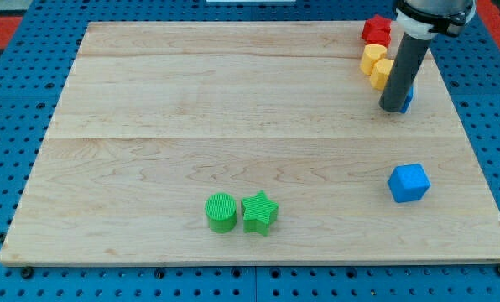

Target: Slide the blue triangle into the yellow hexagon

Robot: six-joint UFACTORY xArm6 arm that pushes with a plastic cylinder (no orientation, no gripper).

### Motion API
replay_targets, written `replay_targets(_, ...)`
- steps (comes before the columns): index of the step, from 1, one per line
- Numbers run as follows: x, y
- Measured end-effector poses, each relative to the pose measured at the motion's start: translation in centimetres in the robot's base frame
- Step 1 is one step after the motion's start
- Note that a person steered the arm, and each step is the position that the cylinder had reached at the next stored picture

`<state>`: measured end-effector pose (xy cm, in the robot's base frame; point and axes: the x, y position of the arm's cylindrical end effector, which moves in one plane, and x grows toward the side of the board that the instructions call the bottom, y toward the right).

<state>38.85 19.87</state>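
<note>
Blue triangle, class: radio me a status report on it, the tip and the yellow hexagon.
My tip at the blue triangle, mostly hidden behind the rod. Yellow hexagon just left of it. Nothing between.

Arm body, what's visible: one straight dark grey rod, plain cylinder, smooth matte finish, faint lighter sheen running down its left side. Same width along its length. My tip (393, 110) is a flat blunt end, same dark grey, no cap or pad distinguishable. Above the rod sits a wider round collar, black, with a thin pale grey band where rod meets collar. Collar is cut off by the view's top. No cables, screws or markings can be made out.
</note>
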Motion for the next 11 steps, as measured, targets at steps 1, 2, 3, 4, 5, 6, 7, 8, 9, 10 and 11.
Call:
replay_targets(1,2.2,-0.2)
replay_targets(2,3.7,2.9)
replay_targets(3,3.2,5.7)
replay_targets(4,0.4,5.5)
replay_targets(5,-0.6,5.1)
replay_targets(6,-0.6,5.0)
replay_targets(7,1.6,5.0)
replay_targets(8,1.8,3.8)
replay_targets(9,1.3,3.3)
replay_targets(10,0.2,3.3)
replay_targets(11,0.3,3.3)
